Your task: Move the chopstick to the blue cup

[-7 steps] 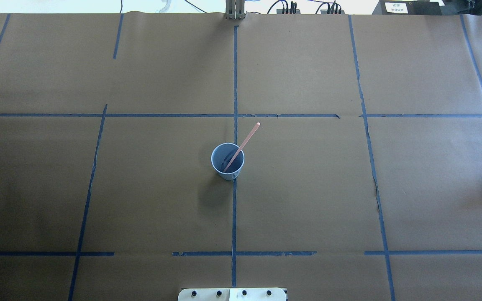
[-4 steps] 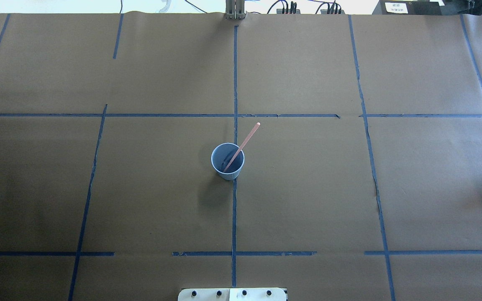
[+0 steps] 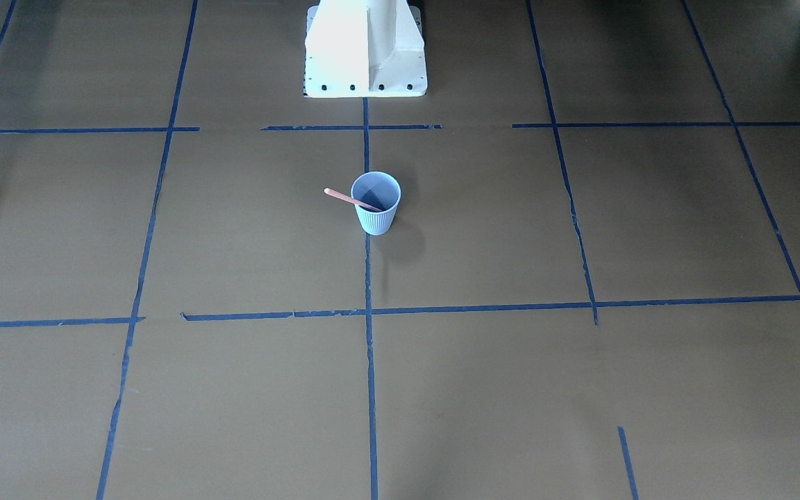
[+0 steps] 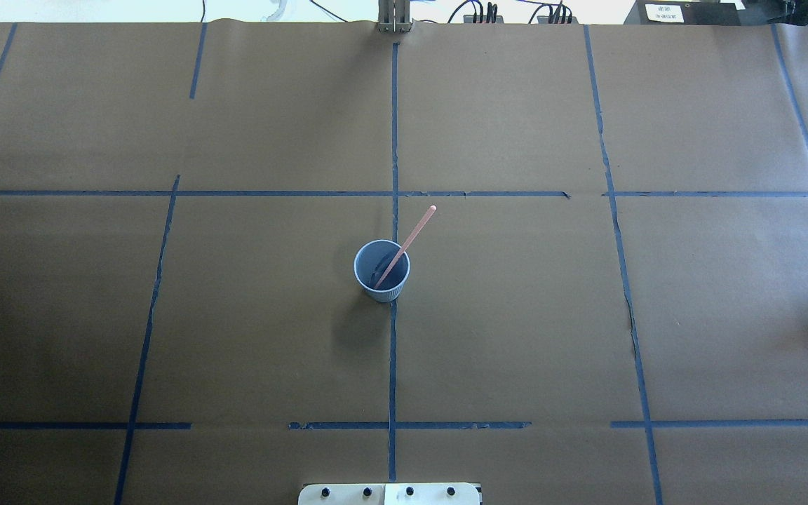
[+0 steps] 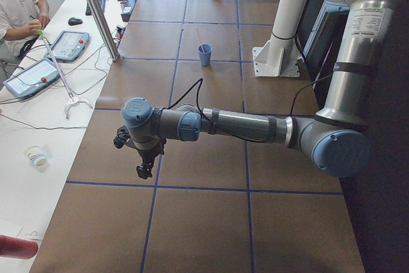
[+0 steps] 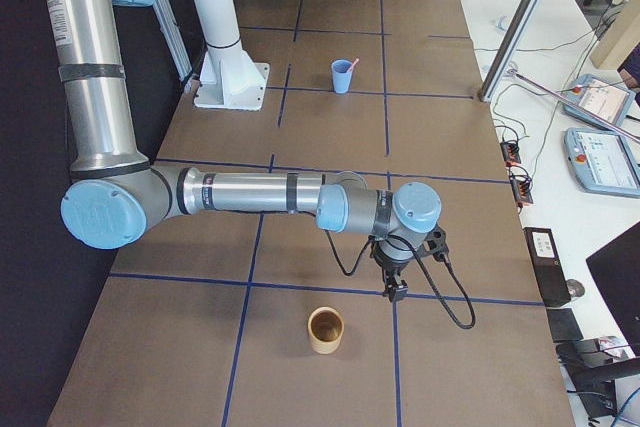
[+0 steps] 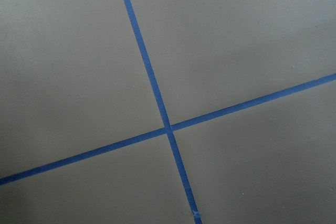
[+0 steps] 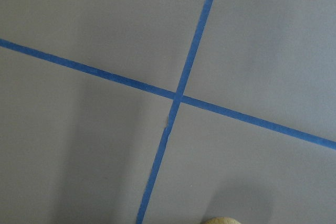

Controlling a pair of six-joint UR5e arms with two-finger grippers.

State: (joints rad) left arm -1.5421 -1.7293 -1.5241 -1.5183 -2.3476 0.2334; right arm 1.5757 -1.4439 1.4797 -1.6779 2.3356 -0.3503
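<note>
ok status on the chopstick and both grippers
Left gripper and right gripper far from blue cup, open or shut unclear. Chopstick leaning in it. Brown cup beside right gripper.

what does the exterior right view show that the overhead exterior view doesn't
Only the exterior right view shows the right arm stretched low over the table, its right claw pointing down near a tan cup, and a teach pendant on a side bench. Only the overhead view looks down into the blue cup, so the lower end of the chopstick is seen inside it. Both show the cup upright with the chopstick leaning out over its rim, and the blue tape lines on the brown table cover.
</note>
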